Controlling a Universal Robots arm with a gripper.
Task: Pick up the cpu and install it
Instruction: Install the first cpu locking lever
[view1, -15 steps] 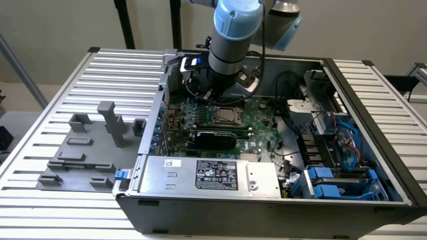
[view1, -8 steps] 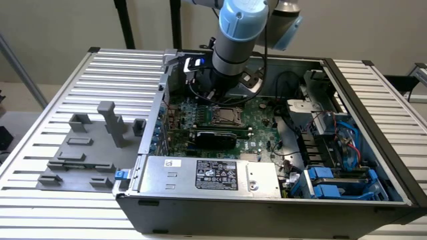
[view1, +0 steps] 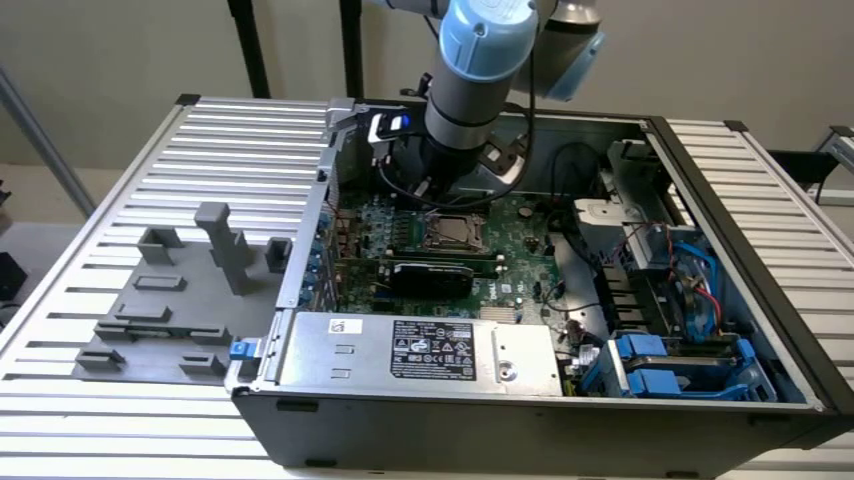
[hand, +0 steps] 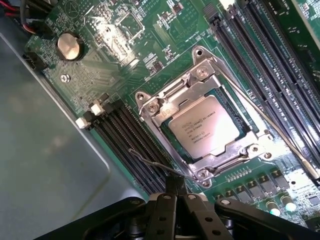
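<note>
The cpu (hand: 201, 131), a pale silver square chip with printed text, lies flat inside the metal-framed socket (hand: 165, 107) on the green motherboard (hand: 115, 45). In the exterior view the cpu (view1: 446, 231) sits in the socket just below the arm's wrist (view1: 461, 110), which hangs over the open computer case. My gripper (hand: 176, 186) hovers a little above the board beside one corner of the socket frame. Its black fingers (hand: 170, 197) are pressed together with nothing between them. The gripper is apart from the cpu.
Thin wire socket levers (hand: 150, 161) run along the frame's sides. Black memory slots (hand: 252, 45) flank the socket. The case holds a power supply (view1: 420, 350), cables and blue drive bays (view1: 667, 365). Grey fixture blocks (view1: 174, 290) stand on the slatted table at the exterior view's left.
</note>
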